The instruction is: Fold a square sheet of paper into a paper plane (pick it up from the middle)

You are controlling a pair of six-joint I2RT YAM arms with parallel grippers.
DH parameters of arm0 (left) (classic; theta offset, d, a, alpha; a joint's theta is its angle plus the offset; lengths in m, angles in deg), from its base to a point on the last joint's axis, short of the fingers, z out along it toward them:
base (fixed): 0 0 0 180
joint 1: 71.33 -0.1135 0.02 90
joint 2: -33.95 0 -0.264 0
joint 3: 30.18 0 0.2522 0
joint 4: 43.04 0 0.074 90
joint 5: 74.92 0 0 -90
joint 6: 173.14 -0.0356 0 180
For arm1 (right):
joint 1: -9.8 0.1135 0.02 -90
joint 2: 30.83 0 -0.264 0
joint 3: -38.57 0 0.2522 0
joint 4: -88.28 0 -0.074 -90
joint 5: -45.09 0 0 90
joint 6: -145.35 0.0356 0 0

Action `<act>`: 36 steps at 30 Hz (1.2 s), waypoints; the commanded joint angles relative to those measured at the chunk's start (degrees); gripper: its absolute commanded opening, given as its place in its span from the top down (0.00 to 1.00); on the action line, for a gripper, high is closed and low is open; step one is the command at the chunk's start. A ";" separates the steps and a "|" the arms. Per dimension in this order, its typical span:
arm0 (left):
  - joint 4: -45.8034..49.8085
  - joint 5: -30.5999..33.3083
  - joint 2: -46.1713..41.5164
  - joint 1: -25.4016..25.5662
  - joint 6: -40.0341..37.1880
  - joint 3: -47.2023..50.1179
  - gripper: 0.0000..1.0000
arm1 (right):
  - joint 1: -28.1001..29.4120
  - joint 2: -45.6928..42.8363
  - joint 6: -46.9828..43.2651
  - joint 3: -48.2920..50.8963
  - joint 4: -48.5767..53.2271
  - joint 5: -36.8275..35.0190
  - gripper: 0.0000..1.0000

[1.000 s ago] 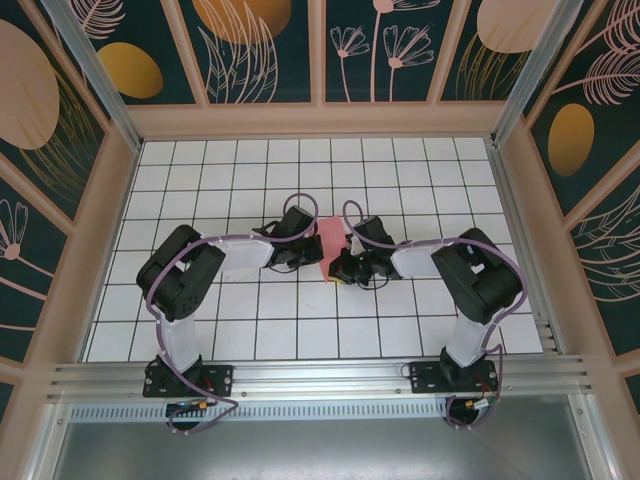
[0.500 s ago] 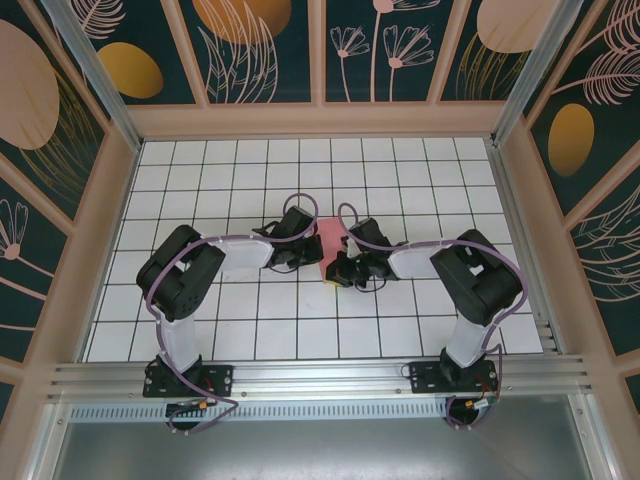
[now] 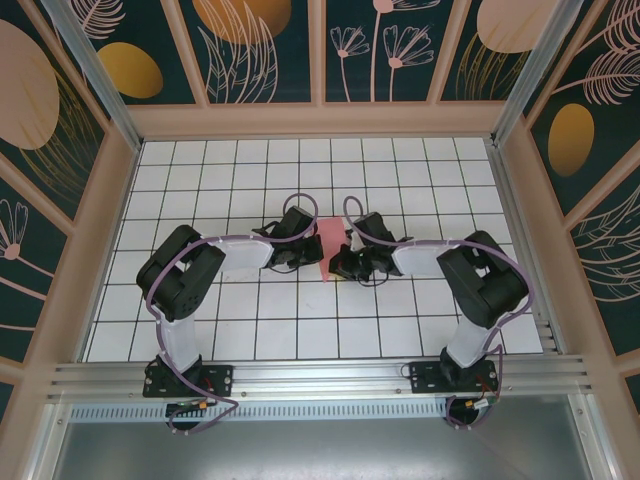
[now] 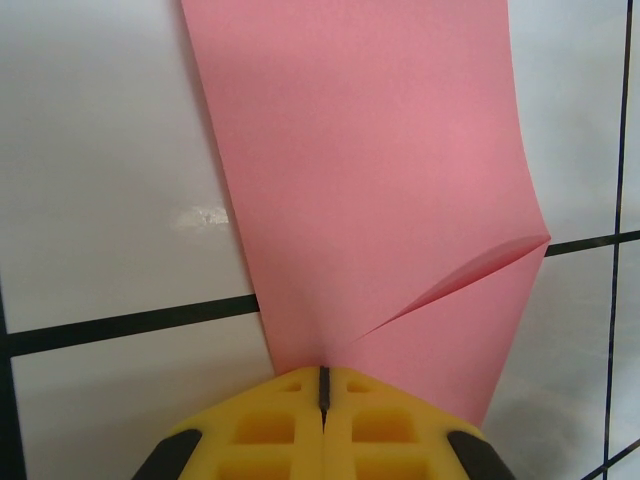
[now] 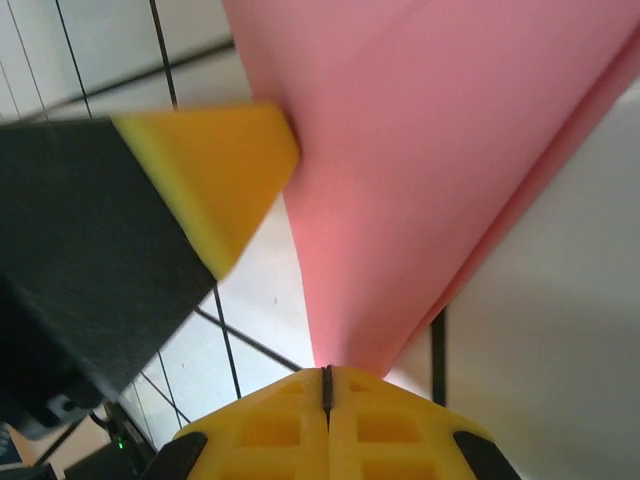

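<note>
Middle of the table [image 3: 200,180], well off every edge: paper [image 3: 330,240], pink, folded narrow, tapering to a point toward the near edge. Pinched from both sides! Left gripper [image 4: 323,378] pressed tight on the paper's edge, yellow tips closed to a hairline seam, pink fanning out beyond, with a crease slanting from the grip to the right-hand edge. Right gripper [image 5: 325,378] likewise clamped on the paper, at its narrow end, pink rising steeply away. Seen from the right wrist: the left gripper's yellow finger [image 5: 215,170] hard against the paper's side. Grippers close together, almost nose to nose over the white grid.
</note>
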 commanded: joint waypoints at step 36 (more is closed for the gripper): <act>-19.22 -8.69 -12.51 4.54 13.13 16.67 0.91 | -0.72 2.65 15.31 3.21 -6.94 -3.88 1.00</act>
